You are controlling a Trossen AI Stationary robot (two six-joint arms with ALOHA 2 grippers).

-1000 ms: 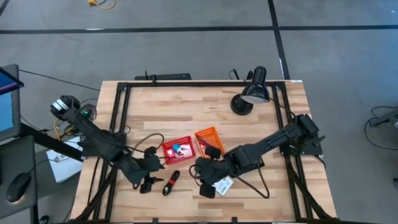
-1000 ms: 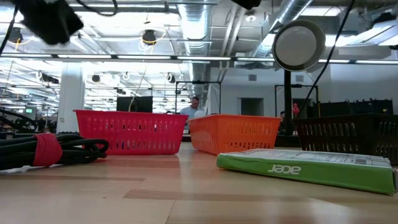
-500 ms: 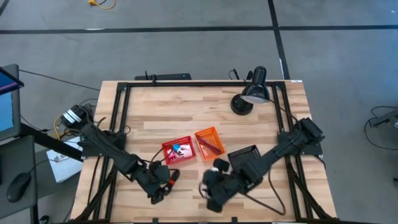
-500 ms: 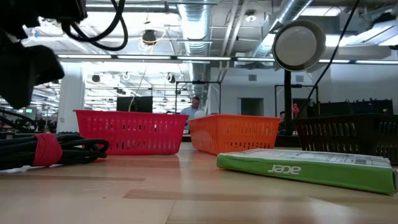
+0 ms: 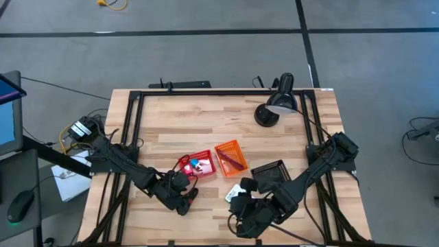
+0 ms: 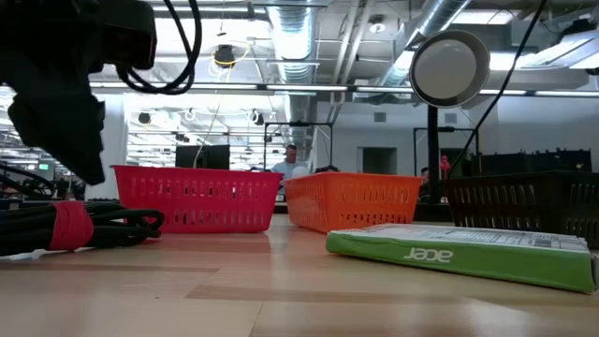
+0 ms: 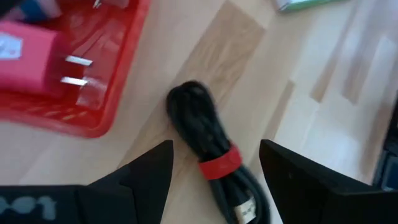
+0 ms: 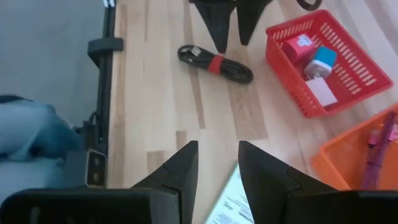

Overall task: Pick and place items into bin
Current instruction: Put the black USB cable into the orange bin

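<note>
The black-and-red stick-like piece is a coiled black cable with a red tie (image 5: pixel 189 198) (image 7: pixel 208 149) (image 6: pixel 75 225), lying flat on the wood near the table's near edge. My left gripper (image 5: pixel 180 197) (image 7: pixel 215 144) hovers over it, open, one finger on each side, touching nothing. The red basket (image 5: pixel 197 165) holds the bright pink cube (image 8: pixel 297 45), blue cube (image 8: pixel 323 59) and pale cube (image 8: pixel 323 91). A maroon cord (image 5: pixel 233 161) lies in the orange basket (image 5: pixel 230 156). The green-and-white acer box (image 5: pixel 236 192) (image 8: pixel 229 200) lies flat. My right gripper (image 5: pixel 239 223) (image 8: pixel 217 144) is open, near the table's near edge, above the box's near side.
A black basket (image 5: pixel 271 171) stands right of the orange one. The black desk lamp (image 5: pixel 278 103) stands at the far right of the table. Black frame rails (image 5: pixel 134 123) run along the table's sides. Bare wood lies between the baskets and the far edge.
My left gripper has moved toward the table's right and come down over the cable, which has stayed in place. My right gripper has drawn back from beside the box toward the near edge. The box has not moved.
</note>
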